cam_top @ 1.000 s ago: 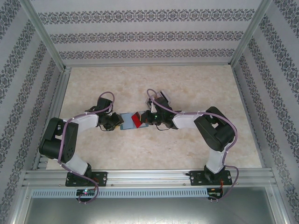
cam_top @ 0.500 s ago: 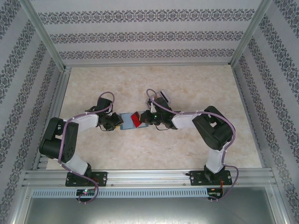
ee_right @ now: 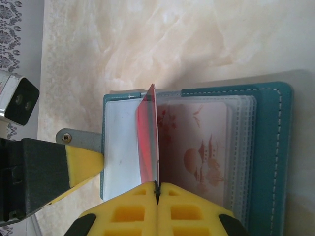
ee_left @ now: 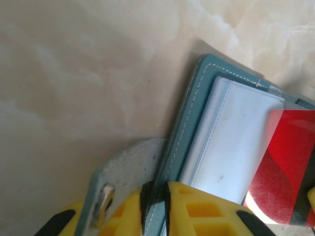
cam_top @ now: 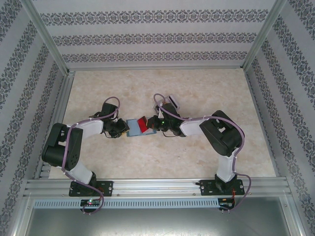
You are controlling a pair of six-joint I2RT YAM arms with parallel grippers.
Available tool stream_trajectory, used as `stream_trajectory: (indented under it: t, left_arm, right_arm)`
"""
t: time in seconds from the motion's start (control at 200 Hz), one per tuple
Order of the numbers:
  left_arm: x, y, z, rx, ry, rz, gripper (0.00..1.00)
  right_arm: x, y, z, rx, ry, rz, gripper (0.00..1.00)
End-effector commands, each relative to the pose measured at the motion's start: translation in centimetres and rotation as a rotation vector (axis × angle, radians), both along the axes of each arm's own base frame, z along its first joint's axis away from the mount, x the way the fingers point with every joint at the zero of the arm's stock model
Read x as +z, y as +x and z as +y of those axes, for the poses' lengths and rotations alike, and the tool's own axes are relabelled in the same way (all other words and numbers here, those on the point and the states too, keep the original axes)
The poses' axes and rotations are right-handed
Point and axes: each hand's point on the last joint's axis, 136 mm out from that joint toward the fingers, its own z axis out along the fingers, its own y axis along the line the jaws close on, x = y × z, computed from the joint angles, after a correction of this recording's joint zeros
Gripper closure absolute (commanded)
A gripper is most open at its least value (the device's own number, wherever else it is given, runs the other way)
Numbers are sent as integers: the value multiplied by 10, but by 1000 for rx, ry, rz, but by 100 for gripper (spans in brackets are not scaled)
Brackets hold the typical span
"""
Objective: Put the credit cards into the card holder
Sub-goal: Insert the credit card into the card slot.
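The small teal-blue, book-like card holder lies open on the pale marbled tabletop, mid-table between the two arms, with its clear plastic sleeves facing up. A pale pink printed card already sits under a sleeve on one half. Over the fold a thin glossy red plastic card stands on edge, and the right gripper pinches its near end with yellow pads pressed together. Whether its far edge already touches a sleeve cannot be told. The left gripper is clamped on the holder's cover edge beside the grey strap tab, steadying it. To insert well, the red card's leading corner probably has to find the sleeve mouth first; the card should then be tipped flatter and slid along the sleeve, while the left gripper stops the card holder from sliding or folding. A steep push risks buckling the sleeve. Compared with a second ago, the right arm has shifted slightly toward the left one, carrying the red card further over the holder, while the left arm looks unmoved
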Motion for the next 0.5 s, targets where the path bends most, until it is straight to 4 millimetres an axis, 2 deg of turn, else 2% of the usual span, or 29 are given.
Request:
stream_trajectory:
  t: [0.0,0.495]
  left_arm:
    - [-3,7,-10,-21,-46,-25,81]
    - [-4,5,-11,-24,-50,-24,87]
  right_arm:
    - [-15,-2,3,-16,-24,10,93]
    - [-24,-9,10,-15,-42,7,93]
